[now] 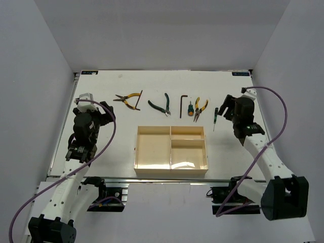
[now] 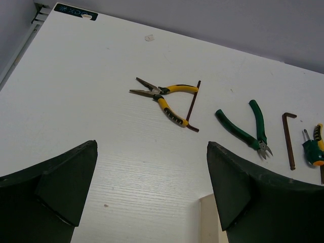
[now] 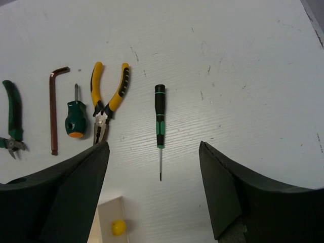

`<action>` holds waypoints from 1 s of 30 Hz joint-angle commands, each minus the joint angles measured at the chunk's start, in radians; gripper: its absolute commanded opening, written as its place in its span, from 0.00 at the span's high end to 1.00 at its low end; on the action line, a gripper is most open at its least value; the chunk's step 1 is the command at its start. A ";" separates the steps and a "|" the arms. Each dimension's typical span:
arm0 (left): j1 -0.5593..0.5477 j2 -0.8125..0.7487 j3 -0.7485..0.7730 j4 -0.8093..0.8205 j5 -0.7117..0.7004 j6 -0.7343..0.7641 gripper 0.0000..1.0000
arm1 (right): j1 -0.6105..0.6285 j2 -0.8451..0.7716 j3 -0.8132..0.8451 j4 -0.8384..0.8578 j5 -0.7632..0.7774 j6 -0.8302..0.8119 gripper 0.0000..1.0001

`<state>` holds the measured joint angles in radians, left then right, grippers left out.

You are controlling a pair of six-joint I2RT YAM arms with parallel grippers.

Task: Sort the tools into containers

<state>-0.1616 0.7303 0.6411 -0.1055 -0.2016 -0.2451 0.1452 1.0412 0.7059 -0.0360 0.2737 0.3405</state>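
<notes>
1. While the tray [image 1: 136, 149] looks bare, nothing is sorted yet.
2. Left pincer [image 2: 152, 167] is wide and empty; yellow pliers [image 2: 161, 94] lie ahead of it.
3. Right pincer [image 3: 153, 167] is wide and empty; thin screwdriver [image 3: 160, 119] lies just ahead.

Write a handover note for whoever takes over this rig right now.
Left gripper: open, empty, facing the yellow-handled needle-nose pliers and the dark hex key against them.
Right gripper: open, empty, facing the slim black-and-green screwdriver.
Also loose: green-handled cutters, second hex key, stubby green screwdriver, second yellow-handled pliers.
Cream three-compartment tray: no tools in it.
Done: nothing. Left: all seven tools.
</notes>
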 commanded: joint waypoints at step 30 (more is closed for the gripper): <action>-0.006 0.138 0.091 -0.077 0.047 -0.023 0.02 | -0.019 0.781 0.484 -0.196 -0.054 -0.035 0.57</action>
<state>-0.1616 0.8684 0.6899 -0.1776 -0.1734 -0.2638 0.1371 1.8011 1.1412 -0.2306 0.2283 0.3172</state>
